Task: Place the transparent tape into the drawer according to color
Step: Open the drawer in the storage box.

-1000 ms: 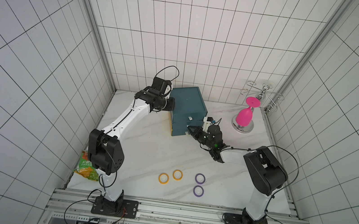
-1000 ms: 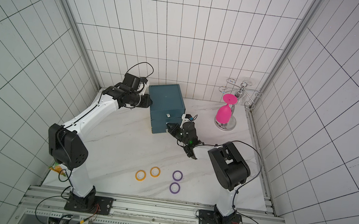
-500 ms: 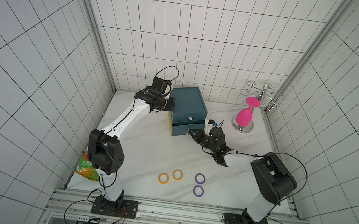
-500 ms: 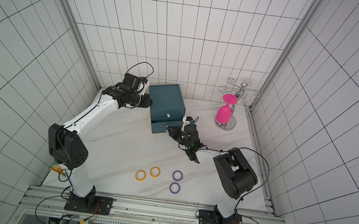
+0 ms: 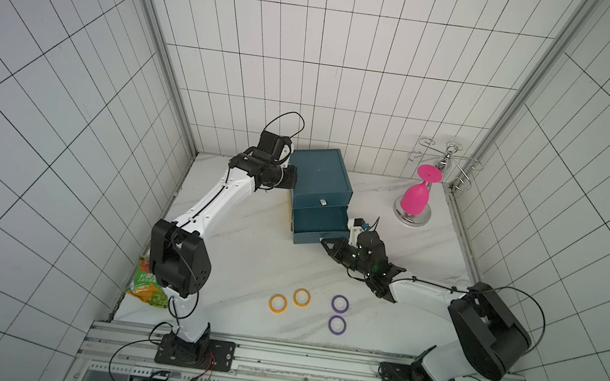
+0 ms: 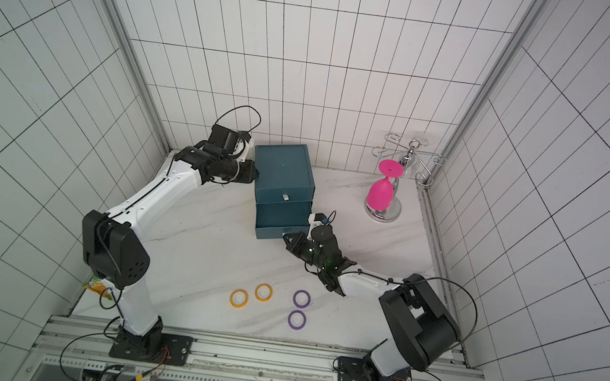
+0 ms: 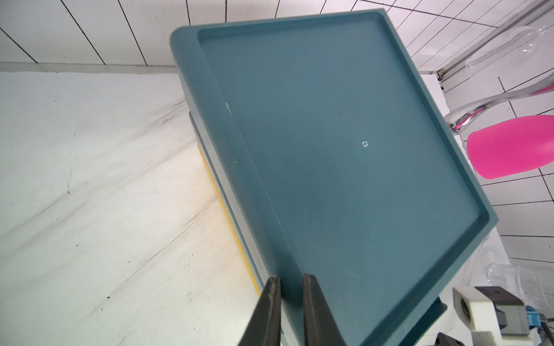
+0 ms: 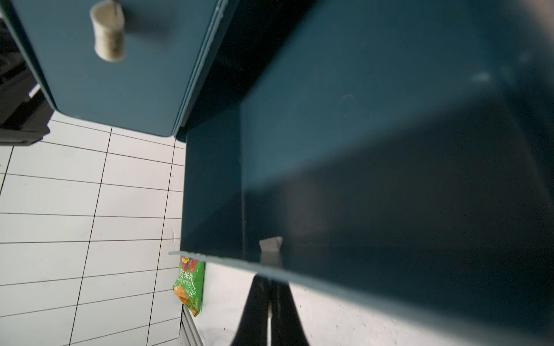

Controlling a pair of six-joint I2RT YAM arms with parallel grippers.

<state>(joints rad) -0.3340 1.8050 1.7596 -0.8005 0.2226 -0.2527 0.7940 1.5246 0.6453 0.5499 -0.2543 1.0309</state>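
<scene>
Left end effector, fingers nearly together, braces the cabinet at the tabletop's rear edge. Right end effector is pressed together at the knob. Step in hand: opening the lower drawer; recommend a straight, level pull. Orange-yellow tapes and purple tapes lie flat near the front edge, holes upward, no long axis.

The drawer juts from the cabinet, just behind the right gripper; the left gripper is at the cabinet's left side. Four tape rings lie on the table, well before the right gripper.
</scene>
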